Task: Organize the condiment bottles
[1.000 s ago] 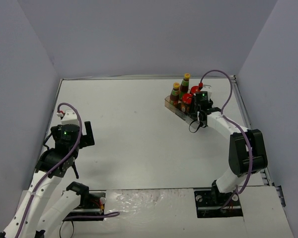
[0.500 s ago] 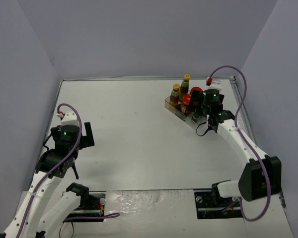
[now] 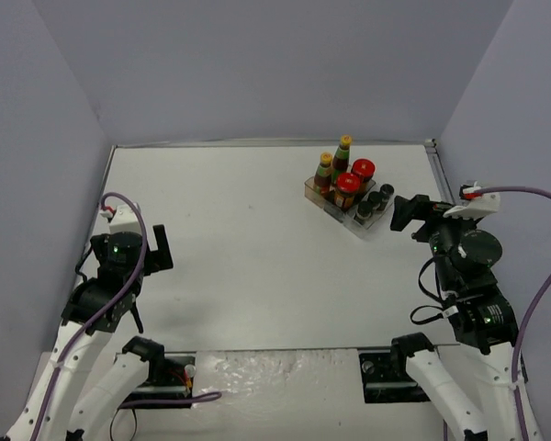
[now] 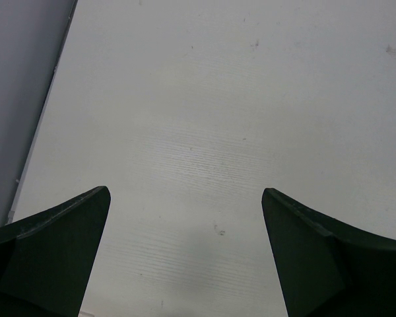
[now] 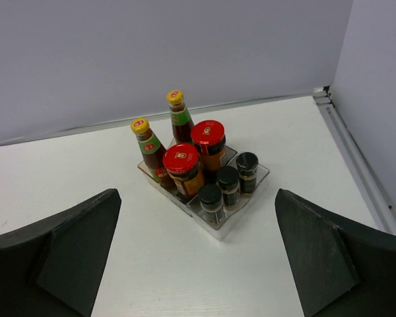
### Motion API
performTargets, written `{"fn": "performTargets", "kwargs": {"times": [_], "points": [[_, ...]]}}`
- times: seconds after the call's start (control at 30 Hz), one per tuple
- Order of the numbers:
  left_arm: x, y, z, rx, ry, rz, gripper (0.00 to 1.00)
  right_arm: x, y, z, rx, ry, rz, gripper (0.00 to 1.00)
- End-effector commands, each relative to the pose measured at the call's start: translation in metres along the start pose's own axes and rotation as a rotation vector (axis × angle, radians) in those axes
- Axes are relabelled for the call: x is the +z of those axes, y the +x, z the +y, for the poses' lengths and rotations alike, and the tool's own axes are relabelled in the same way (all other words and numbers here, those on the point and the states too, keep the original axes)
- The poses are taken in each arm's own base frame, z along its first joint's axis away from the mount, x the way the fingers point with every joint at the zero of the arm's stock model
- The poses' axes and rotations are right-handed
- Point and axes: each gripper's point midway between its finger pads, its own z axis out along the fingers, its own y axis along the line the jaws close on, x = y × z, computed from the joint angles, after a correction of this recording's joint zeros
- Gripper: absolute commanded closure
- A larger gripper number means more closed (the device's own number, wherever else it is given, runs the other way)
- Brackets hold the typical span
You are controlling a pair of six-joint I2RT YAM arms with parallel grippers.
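All seven bottles (image 3: 349, 188) stand grouped by kind in the tray (image 3: 310, 195) near the table's (image 3: 239, 230) far right corner, and with the left claw (image 4: 185, 198) and right claw (image 3: 402, 213) both apart and empty, sorting looks finished, leaving only parking the arms.

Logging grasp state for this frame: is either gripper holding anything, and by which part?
Nothing is held. The left gripper is open over the table; the right gripper is open, clear of the condiment bottles in the tray.

The white tabletop (image 3: 239, 239) carries a clear tray (image 5: 219, 229). It lies ahead of the right tool (image 3: 404, 213), well apart from the left tool (image 3: 163, 248).
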Motion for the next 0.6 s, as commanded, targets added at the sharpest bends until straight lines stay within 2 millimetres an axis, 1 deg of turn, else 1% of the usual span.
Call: {"fn": "performTargets", "kwargs": {"times": [0.0,0.07,0.2,0.23,0.3,0.43,0.57], "points": [[-0.005,-0.02,0.0,-0.025,0.002,-0.061,0.03,-0.025,0.01,-0.018,-0.035,0.046,-0.03,0.0],[-0.005,-0.021,0.002,-0.024,-0.005,-0.061,0.03,-0.035,0.014,-0.021,-0.004,0.046,-0.045,0.0],[-0.006,-0.018,0.004,-0.029,-0.011,-0.056,0.03,-0.049,0.021,-0.026,0.055,0.061,-0.067,0.0],[-0.007,-0.019,0.002,-0.032,-0.003,-0.057,0.03,-0.049,0.027,-0.028,0.057,0.065,-0.061,0.0],[-0.009,-0.017,-0.001,-0.036,0.023,-0.055,0.03,-0.051,0.033,-0.031,0.064,0.073,-0.07,0.0],[-0.013,-0.016,0.0,-0.049,0.032,-0.063,0.03,-0.058,0.031,-0.031,0.063,0.058,-0.102,0.0],[-0.016,-0.019,0.002,-0.065,0.03,-0.086,0.03,-0.056,0.033,-0.026,0.067,0.03,-0.092,0.0]]}}
